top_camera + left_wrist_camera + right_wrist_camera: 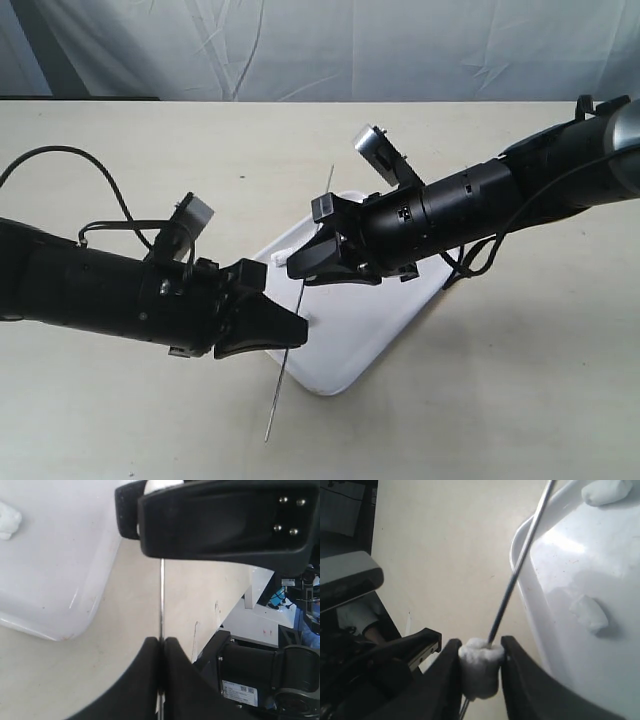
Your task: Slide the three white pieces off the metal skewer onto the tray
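The thin metal skewer (274,403) slants across the near-left side of the white tray (372,322). My left gripper (296,335) is shut on the skewer (162,600) low on its length, its jaws pressed flat against the rod (162,640). Higher up the rod, my right gripper (298,268) is shut on one white piece (480,672) that is still threaded on the skewer (520,565). Two other white pieces (606,491) (590,614) lie loose in the tray (600,555). One loose white piece (7,522) shows in the left wrist view.
The tray sits on a pale beige table (520,400). A light curtain (400,40) hangs behind the table's far edge. The left arm's black cable (100,185) loops over the table at left.
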Available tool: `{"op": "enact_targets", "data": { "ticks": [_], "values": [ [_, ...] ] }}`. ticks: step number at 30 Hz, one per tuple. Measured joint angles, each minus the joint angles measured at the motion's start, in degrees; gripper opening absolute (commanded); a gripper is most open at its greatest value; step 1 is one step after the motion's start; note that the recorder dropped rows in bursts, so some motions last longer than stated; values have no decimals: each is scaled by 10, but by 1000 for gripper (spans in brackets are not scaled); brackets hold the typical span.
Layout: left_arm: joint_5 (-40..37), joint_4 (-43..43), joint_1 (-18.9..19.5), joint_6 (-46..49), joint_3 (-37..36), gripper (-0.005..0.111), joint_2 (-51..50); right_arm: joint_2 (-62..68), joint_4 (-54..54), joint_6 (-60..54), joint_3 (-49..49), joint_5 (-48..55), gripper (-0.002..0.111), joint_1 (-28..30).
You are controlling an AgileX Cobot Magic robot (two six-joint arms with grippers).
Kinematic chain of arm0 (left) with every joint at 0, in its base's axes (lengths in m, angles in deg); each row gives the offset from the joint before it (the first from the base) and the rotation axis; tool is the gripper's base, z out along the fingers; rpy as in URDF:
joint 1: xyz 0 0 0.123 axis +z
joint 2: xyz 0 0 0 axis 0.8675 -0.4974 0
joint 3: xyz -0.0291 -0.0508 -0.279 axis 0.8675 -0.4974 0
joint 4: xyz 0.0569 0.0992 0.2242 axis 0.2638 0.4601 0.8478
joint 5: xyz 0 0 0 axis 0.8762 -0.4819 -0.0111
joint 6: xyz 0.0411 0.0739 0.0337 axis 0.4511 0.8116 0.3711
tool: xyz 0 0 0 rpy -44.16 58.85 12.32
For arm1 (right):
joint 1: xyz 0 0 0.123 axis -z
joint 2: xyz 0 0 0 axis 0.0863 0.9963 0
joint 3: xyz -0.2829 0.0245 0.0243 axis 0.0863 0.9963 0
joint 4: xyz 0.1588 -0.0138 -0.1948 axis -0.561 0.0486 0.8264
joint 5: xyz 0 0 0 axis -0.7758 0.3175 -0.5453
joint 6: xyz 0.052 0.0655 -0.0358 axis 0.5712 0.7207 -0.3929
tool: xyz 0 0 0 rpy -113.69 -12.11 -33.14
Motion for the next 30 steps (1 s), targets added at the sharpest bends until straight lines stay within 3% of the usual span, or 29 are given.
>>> {"op": "enact_targets", "data": {
  "ticks": [3, 14, 20, 30],
  "values": [
    [0, 0, 0, 0, 0, 0, 0, 0, 0, 0, 0, 0, 33, 0],
    [10, 0, 0, -8, -10, 0, 0, 0, 0, 0, 0, -8, 32, 0],
    [11, 0, 0, -5, -10, 0, 0, 0, 1, 0, 0, -8, 22, 0],
    [1, 0, 0, 0, -10, 0, 0, 0, 1, 0, 0, -2, 22, 0]
  ]
}}
